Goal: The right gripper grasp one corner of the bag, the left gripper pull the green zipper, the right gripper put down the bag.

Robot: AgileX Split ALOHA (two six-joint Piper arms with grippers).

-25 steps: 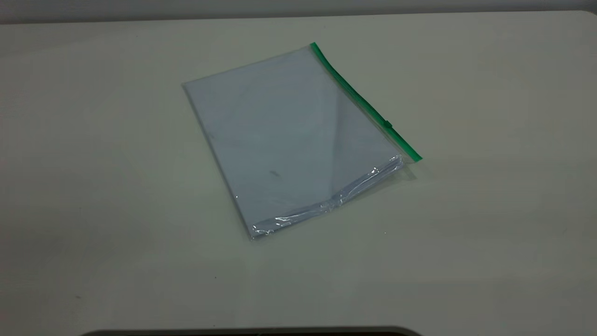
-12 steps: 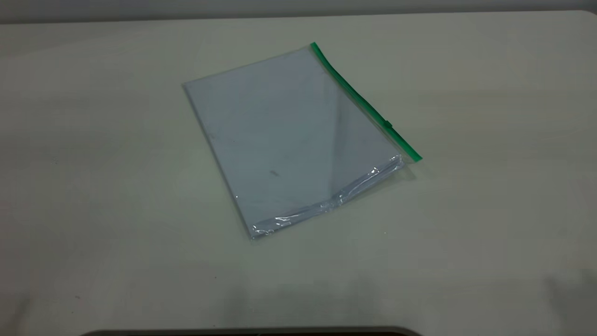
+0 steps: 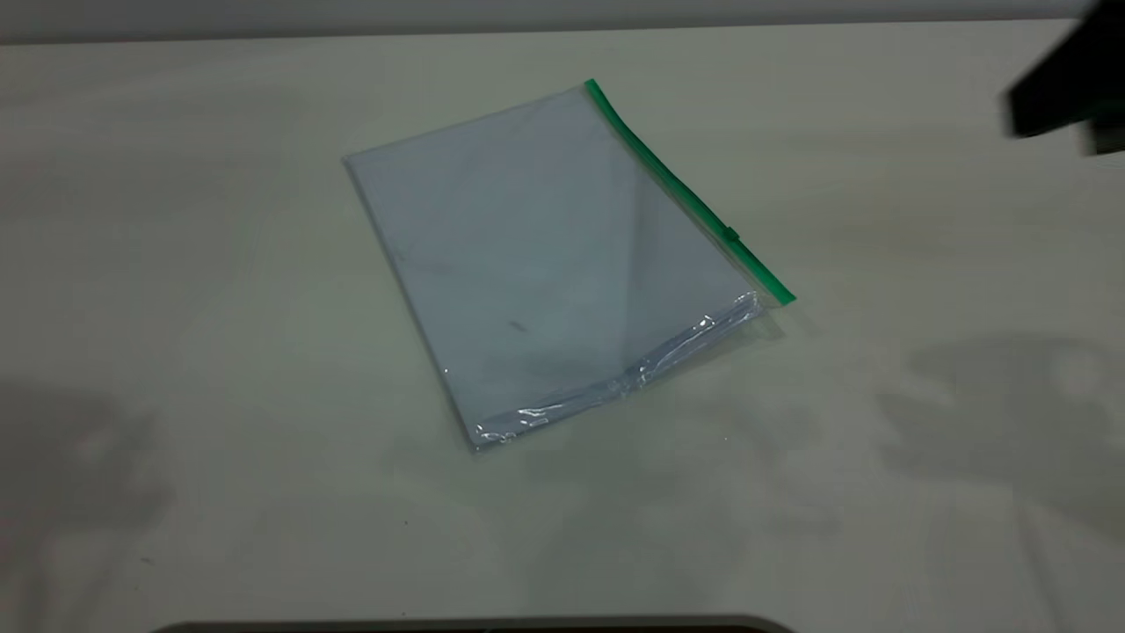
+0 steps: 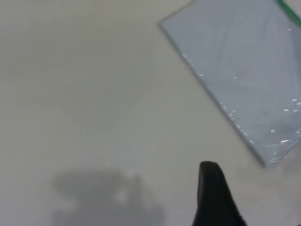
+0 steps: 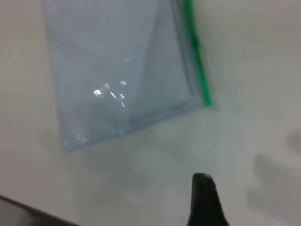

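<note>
Clear, glossy plastic is what the bag (image 3: 549,264) is made of, and it is judged to be light, limp and slippery, likely to slide on the worktop (image 3: 176,264) if it is pushed rather than pinched. It is seen lying flat near the centre of the exterior view, untouched by either arm. The green zipper (image 3: 685,189) is laid along the long edge toward 2 o'clock, with its small slider tab (image 3: 730,234) seated nearer the 4 o'clock end. The corner of the bag (image 3: 782,297) at 4 o'clock, where the green strip ends, is judged the best place to be taken, since the strip is stiffer than the film.

Only a dark blurred part of the right gripper (image 3: 1068,88) is caught at the 2 o'clock edge of the exterior view, well apart from the bag. In each wrist view a single black fingertip is shown, the left gripper (image 4: 214,195) included; the left jaws are spread open, but whether the right set is spread or pressed together cannot be told. The left arm itself is not shown in the exterior view.
</note>
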